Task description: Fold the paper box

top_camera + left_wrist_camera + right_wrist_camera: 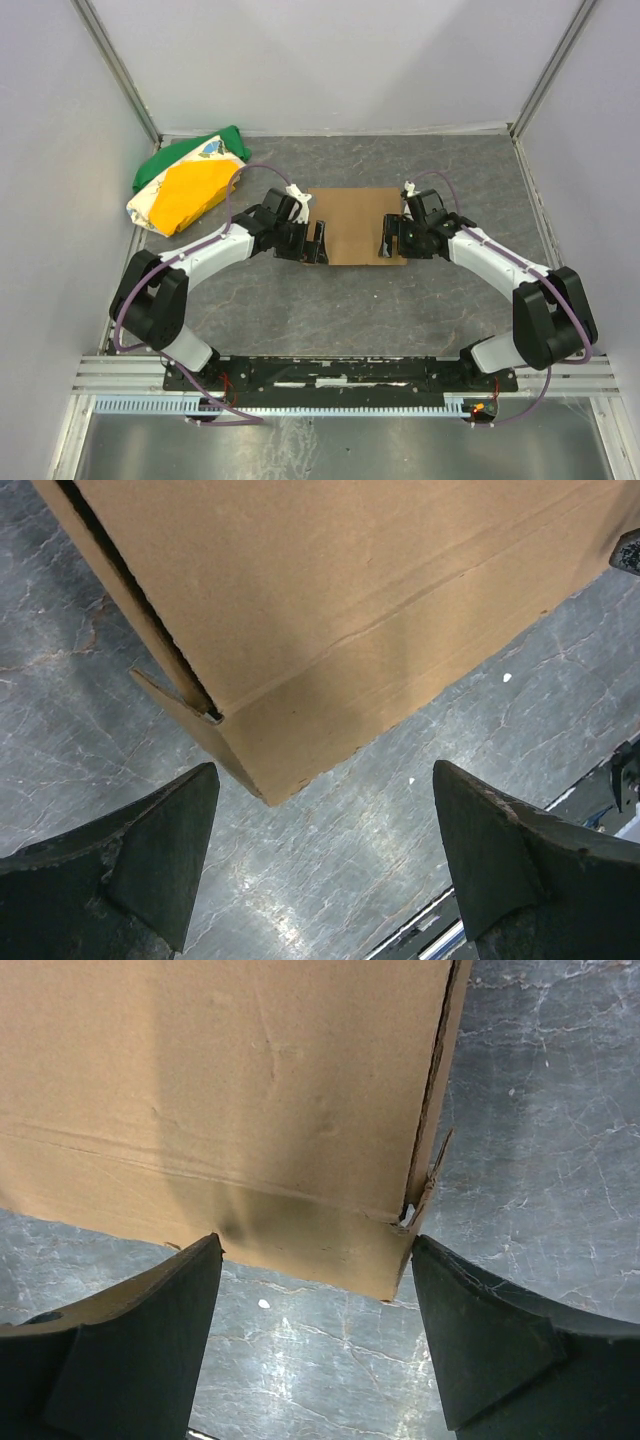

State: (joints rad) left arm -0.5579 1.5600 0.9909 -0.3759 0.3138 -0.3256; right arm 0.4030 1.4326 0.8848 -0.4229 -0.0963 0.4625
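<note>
While your left gripper (316,248) and right gripper (390,245) hover spread and empty at its near corners, the brown cardboard paper box (352,218) looks mostly folded.

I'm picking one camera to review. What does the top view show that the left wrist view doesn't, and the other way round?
Only the top view: the whole outline of the box and a cloth bundle at the far left. Only the left wrist view: the box's corner close up, with a crease and a dark slit along its side. Both: the brown box lying on the grey table, with the left claw open beside it.
</note>
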